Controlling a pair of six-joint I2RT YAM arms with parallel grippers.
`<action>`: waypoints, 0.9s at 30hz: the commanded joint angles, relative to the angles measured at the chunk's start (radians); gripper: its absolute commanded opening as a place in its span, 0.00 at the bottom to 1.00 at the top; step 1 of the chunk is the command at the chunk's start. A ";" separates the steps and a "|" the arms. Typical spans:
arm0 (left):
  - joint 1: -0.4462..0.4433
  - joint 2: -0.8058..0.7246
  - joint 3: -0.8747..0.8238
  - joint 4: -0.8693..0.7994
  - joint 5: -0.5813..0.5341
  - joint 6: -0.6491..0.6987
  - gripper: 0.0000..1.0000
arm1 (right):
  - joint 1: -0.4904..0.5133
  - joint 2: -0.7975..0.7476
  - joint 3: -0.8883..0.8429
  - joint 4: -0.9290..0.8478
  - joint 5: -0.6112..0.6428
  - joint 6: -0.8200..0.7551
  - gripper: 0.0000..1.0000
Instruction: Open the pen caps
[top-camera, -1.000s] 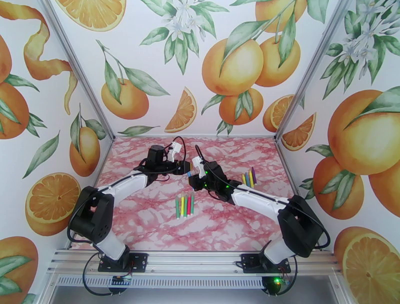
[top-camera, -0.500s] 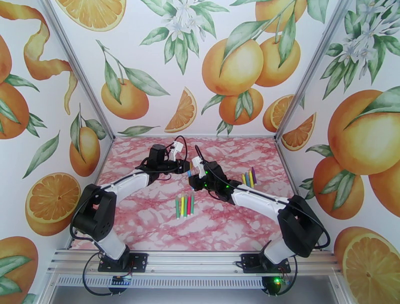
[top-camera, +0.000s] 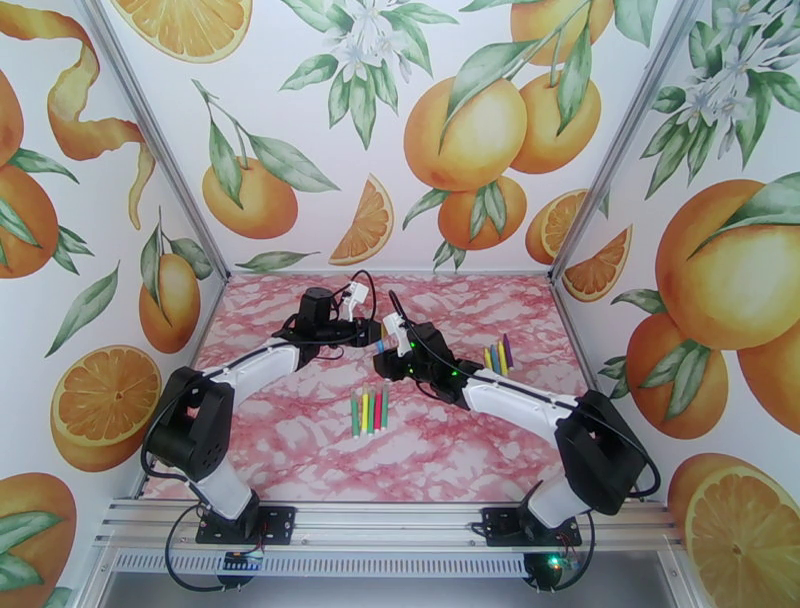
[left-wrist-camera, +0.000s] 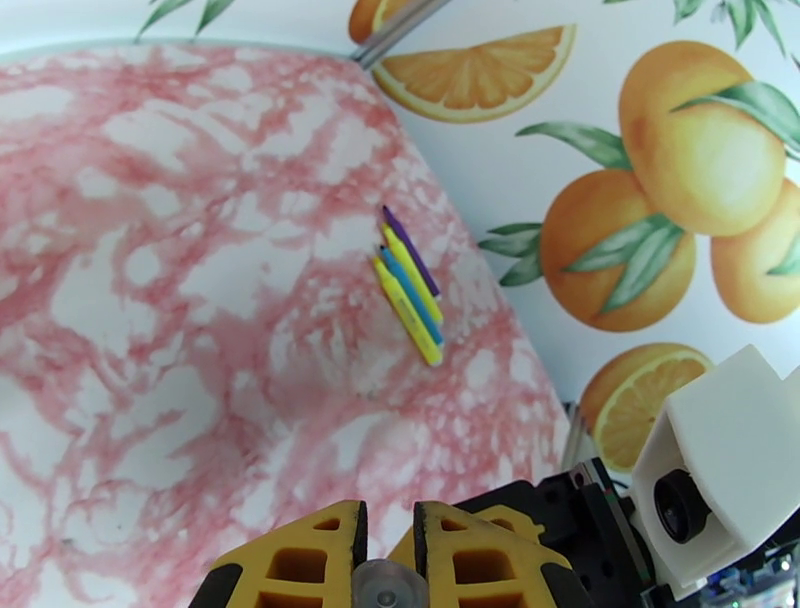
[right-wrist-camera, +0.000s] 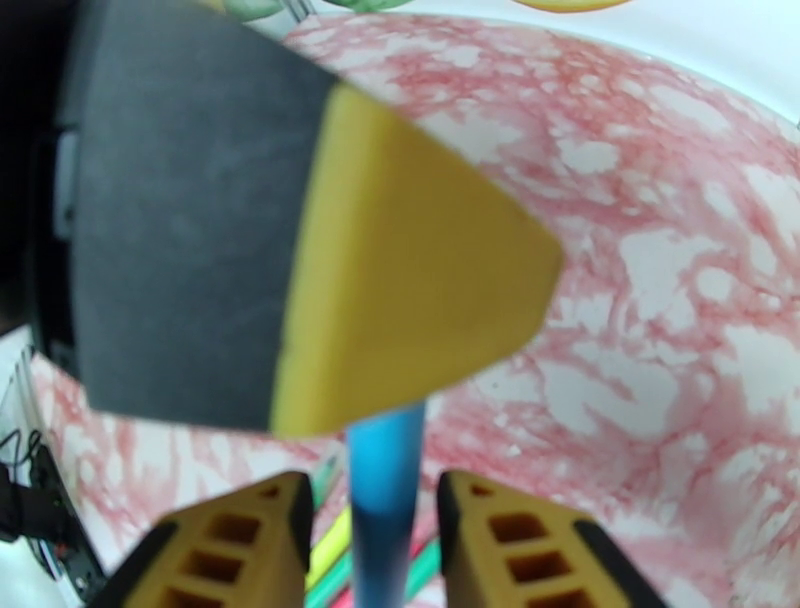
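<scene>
The left arm is stretched low from its base toward the middle of the worktop (top-camera: 300, 440), with its wrist turned sideways. The left gripper (top-camera: 372, 335) is brought against the far end of the blue pen (top-camera: 380, 344). Its jaws are pressed together, and a small greyish pen end is pinched between them in the left wrist view.

The right arm is bent at the elbow and reaches inward from the other side, so that the right gripper (top-camera: 384, 352) is set at the near end of the blue pen. Its jaws are spread slightly, one on each side of the barrel, and a narrow gap is seen on both sides in the right wrist view.

The blue pen is held above the worktop between the two grippers. Its cap is hidden by the left jaws.

A row of pens (top-camera: 368, 410) lies on the worktop just nearer the bases than the blue pen. A second cluster of pens (top-camera: 497, 355) lies to the right of the blue pen, well apart from it.
</scene>
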 joint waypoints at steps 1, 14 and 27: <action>-0.004 -0.001 0.030 0.069 0.037 -0.026 0.05 | 0.006 0.026 0.030 0.022 -0.003 -0.001 0.39; -0.004 0.002 0.021 0.119 0.019 -0.071 0.05 | 0.007 0.023 0.017 0.020 -0.006 -0.005 0.13; 0.003 0.012 0.052 0.068 -0.103 -0.075 0.04 | 0.007 -0.021 -0.044 0.032 -0.023 -0.023 0.03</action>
